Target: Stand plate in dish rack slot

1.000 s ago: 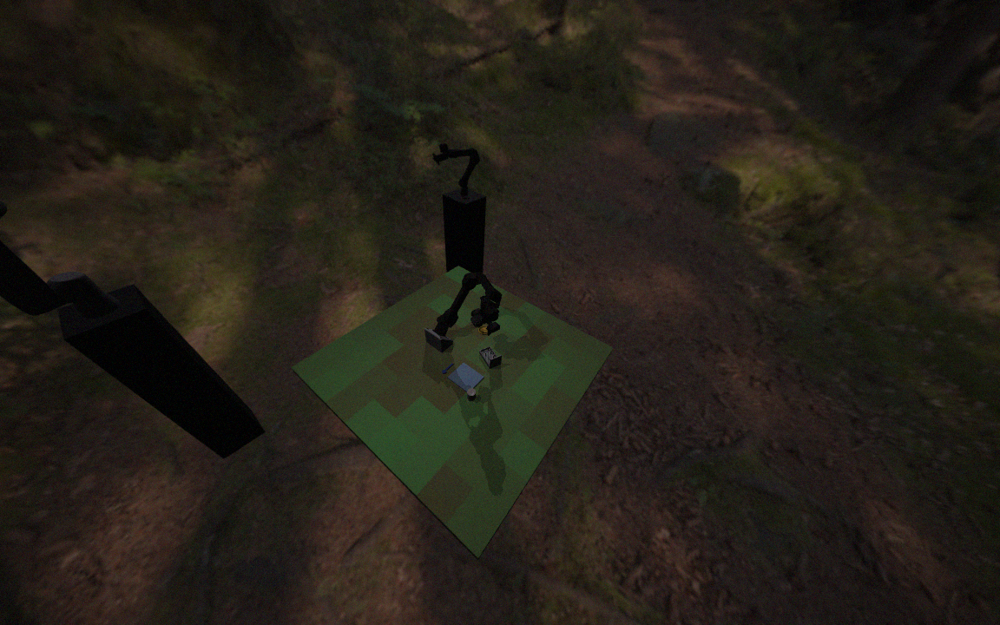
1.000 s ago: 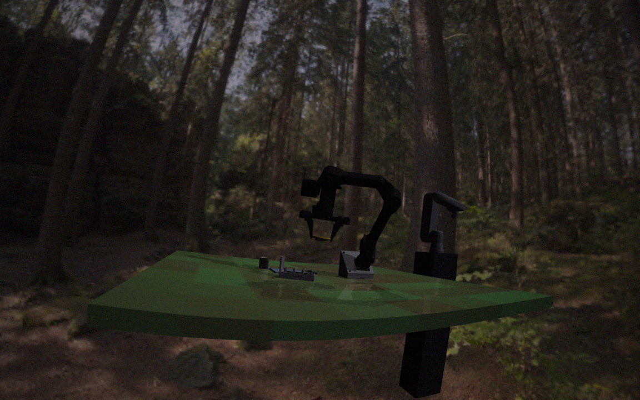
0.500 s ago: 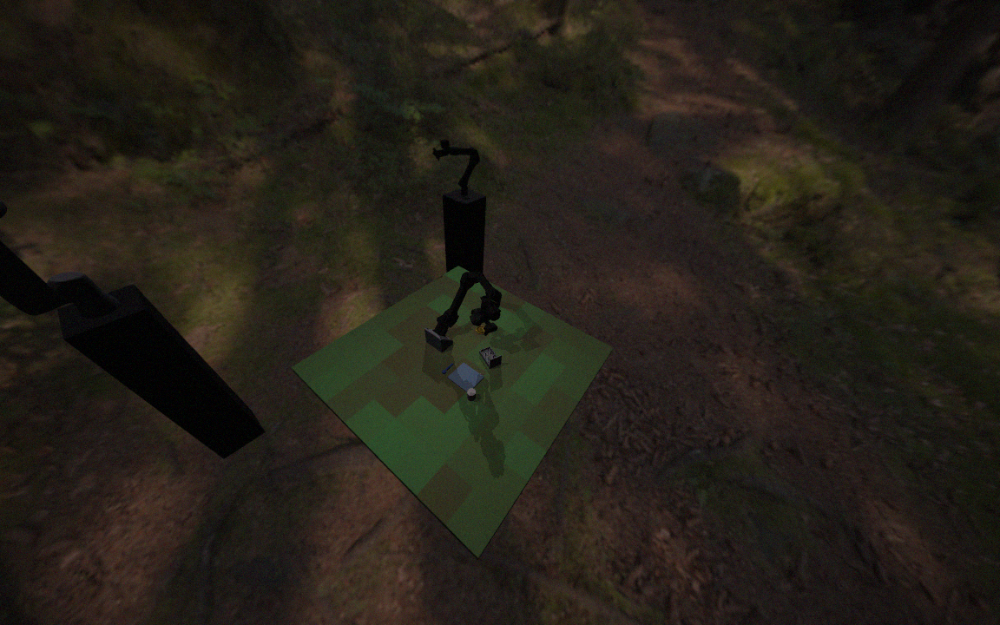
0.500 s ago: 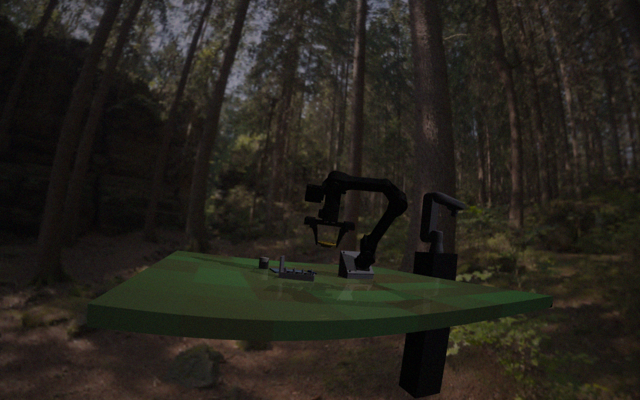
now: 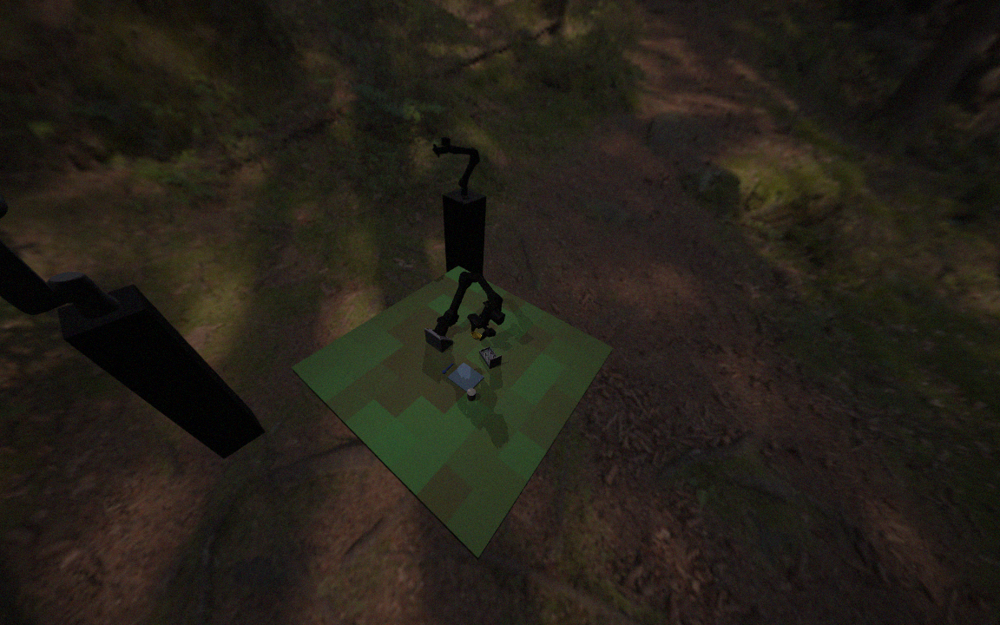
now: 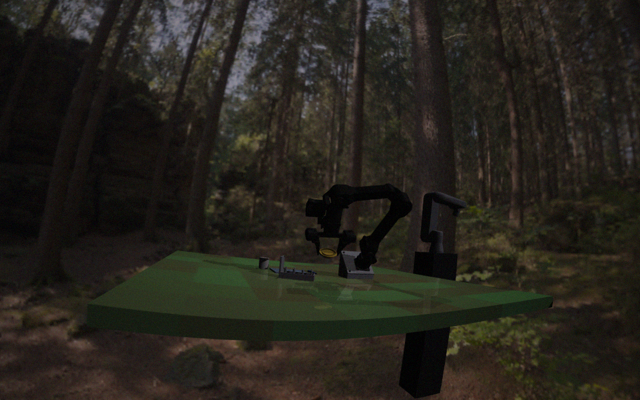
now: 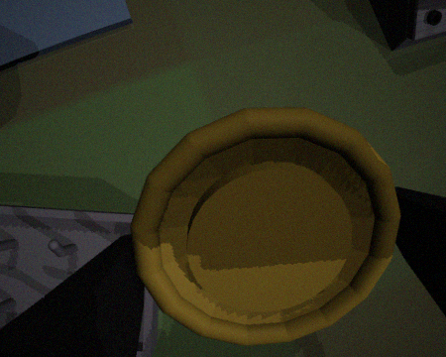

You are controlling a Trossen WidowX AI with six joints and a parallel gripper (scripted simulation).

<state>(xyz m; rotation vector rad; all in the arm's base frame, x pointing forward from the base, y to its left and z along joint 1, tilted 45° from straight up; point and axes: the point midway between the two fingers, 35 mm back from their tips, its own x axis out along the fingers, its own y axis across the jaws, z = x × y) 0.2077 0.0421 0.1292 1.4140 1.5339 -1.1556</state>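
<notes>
A yellow round plate (image 5: pixel 477 334) (image 6: pixel 328 252) (image 7: pixel 273 213) hangs in the air above the table, its hollow face toward the wrist camera. My gripper (image 6: pixel 329 253) (image 7: pixel 263 225) is shut on the plate, one black finger at each side of its rim. The plate is not upright; in the exterior view it looks like a tilted ellipse. The grey dish rack (image 5: pixel 490 357) (image 6: pixel 296 275) (image 7: pixel 84 223) stands on the table, with short pegs and a tall wall at one end. In the wrist view it is at the lower left, partly hidden by a finger and the plate.
A blue-grey flat panel (image 5: pixel 464 378) (image 7: pixel 50 25) lies near the rack, with a small blue bar (image 5: pixel 448 368) beside it. A small cup (image 5: pixel 470 394) (image 6: pixel 263 262) stands beyond the panel. The arm's grey base bracket (image 5: pixel 436 339) (image 6: pixel 349 268) is on the opposite side.
</notes>
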